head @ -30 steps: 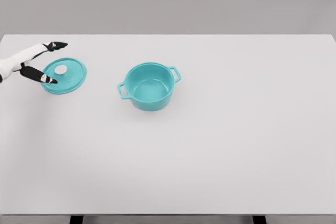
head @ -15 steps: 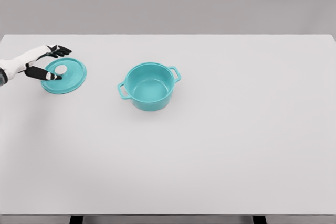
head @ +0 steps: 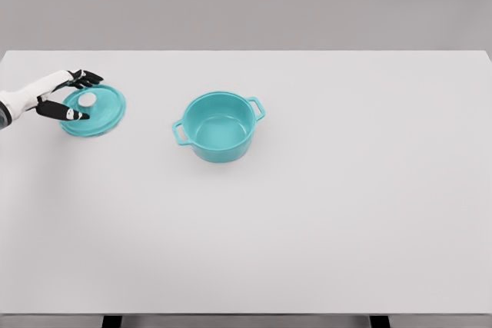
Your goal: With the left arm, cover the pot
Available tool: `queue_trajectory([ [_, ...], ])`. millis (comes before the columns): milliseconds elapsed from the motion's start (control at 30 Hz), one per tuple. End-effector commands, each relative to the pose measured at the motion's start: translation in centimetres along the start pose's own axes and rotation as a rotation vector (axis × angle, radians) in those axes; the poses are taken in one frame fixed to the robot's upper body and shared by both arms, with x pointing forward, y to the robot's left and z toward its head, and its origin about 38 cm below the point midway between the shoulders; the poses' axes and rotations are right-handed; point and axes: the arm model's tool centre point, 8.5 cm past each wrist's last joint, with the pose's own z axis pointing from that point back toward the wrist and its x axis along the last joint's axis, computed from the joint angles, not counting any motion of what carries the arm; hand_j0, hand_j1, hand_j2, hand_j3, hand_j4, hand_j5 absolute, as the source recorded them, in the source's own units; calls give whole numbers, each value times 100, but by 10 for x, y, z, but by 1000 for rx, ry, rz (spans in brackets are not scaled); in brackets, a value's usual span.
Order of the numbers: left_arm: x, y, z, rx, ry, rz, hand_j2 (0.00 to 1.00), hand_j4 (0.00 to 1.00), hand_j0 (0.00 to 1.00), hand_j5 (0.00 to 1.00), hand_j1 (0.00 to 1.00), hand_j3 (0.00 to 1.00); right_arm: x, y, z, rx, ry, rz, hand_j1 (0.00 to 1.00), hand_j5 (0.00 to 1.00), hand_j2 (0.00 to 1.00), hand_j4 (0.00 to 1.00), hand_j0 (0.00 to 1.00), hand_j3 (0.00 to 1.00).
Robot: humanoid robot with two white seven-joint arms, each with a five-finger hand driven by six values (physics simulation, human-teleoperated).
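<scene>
Left hand [head: 61, 95] open, black-tipped fingers [head: 73, 114] straddling the round teal lid [head: 100, 111] and its white knob [head: 88, 100]; glossy two-handled pot [head: 220, 126] well apart

We saw a broad white counter [head: 323, 220] that filled nearly the whole view, evenly lit and without hard shadows. Behind its far edge stood a plain grey wall [head: 246, 1]. Below its near edge, two dark supports [head: 112, 320] showed.
</scene>
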Motion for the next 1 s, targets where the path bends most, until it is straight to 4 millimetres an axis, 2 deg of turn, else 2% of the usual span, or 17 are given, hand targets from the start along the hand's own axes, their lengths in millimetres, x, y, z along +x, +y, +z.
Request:
queue_trajectory([
  [0,-1,0,0,2,4,4,83,83,83,83,83,83,0,0,0,0,0,1,100,100,100,100,100,100],
  [267,0,2,0,5,0,4,80,80,80,80,80,80,0,0,0,0,1,0,100,100,100,100,100,100],
  [367,1,1,0,3,0,1,62,62,62,62,62,62,0,0,0,0,0,1,100,100,100,100,100,100],
  [433,1,0,0,-5,0,1,58,58,58,58,58,58,0,0,0,0,0,1,100,100,100,100,100,100],
  [800,6,-10,-6,-72,-19,-16,50,50,50,50,50,50,0,0,0,0,0,1,100,100,100,100,100,100],
  [967,22,-14,-13,-105,-76,-34,49,49,49,49,49,49,0,0,0,0,0,1,100,100,100,100,100,100],
])
